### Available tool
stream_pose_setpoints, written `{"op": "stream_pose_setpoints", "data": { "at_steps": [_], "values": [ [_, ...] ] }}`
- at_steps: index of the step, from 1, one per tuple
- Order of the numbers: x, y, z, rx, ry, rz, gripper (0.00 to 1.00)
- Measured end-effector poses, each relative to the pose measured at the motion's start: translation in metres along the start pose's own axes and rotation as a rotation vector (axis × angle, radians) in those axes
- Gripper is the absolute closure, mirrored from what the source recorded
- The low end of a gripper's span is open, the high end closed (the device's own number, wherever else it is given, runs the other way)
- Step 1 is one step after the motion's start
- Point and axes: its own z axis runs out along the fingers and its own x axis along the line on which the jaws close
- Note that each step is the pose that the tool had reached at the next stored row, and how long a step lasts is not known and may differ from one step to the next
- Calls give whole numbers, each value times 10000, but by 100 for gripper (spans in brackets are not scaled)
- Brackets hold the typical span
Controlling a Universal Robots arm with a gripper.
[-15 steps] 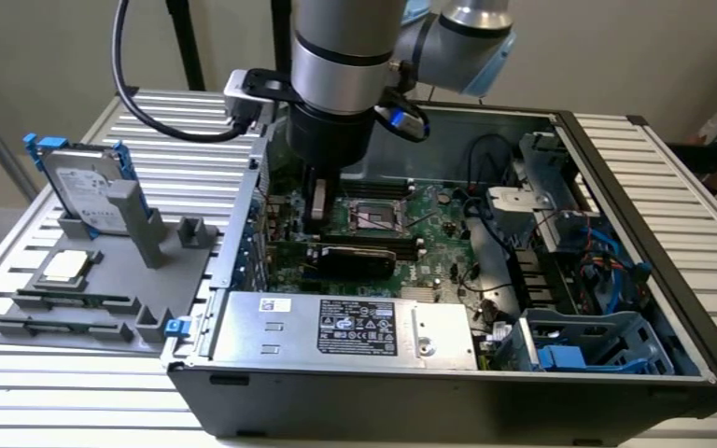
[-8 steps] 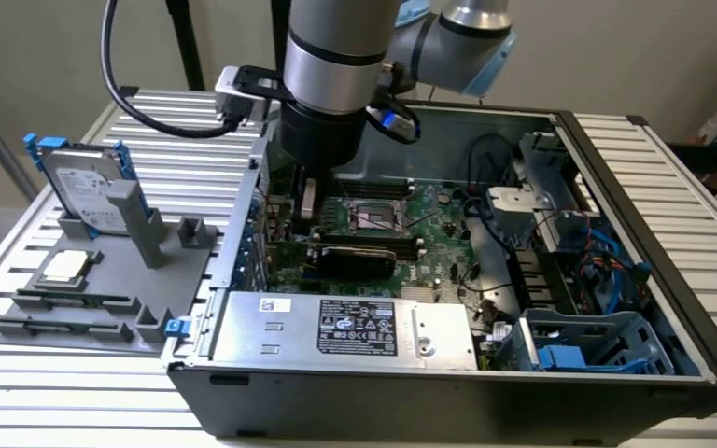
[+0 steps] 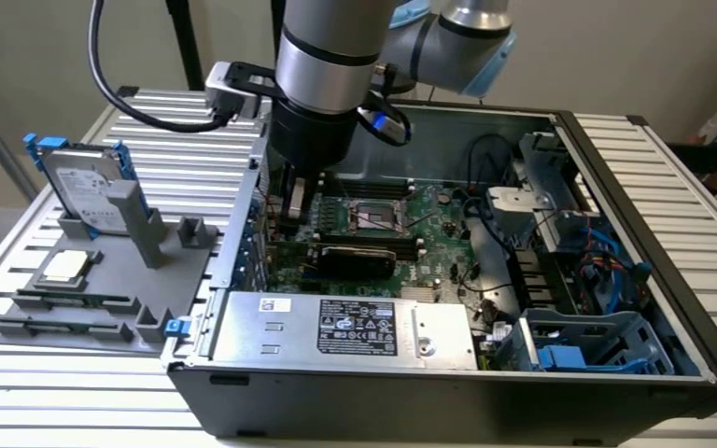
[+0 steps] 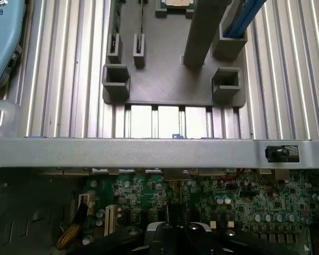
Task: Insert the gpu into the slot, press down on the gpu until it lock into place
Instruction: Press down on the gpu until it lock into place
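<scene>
gripper (image 3: 294, 201) jaws shut, empty | gpu (image 3: 356, 256) on motherboard (image 3: 440, 233), toward case front from jaws | long axis crosswise

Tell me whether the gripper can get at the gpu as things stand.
Probably yes: the gripper hangs inside the open computer case, just beside the gpu on the motherboard, and nothing seems to stand between them.

We see a ribbed table (image 3: 72, 392) of bright, smooth metal, a matt grey plastic holder (image 4: 170, 79) lying on it, and a computer case (image 3: 458, 401) of dull dark painted metal. Its power box (image 3: 333, 327) looks like brushed silver metal with a paper label; the board (image 4: 244, 196) is glossy green.
</scene>
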Motion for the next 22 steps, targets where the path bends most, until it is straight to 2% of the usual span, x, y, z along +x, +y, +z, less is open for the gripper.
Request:
{"op": "stream_pose_setpoints", "data": {
  "at_steps": [4,6,15,22],
  "values": [
    [0,20,3,-229,39,10,89],
    [0,22,3,-304,54,12,89],
    [1,23,4,-390,87,26,89],
    [1,44,9,-465,156,48,89]
  ]
}}
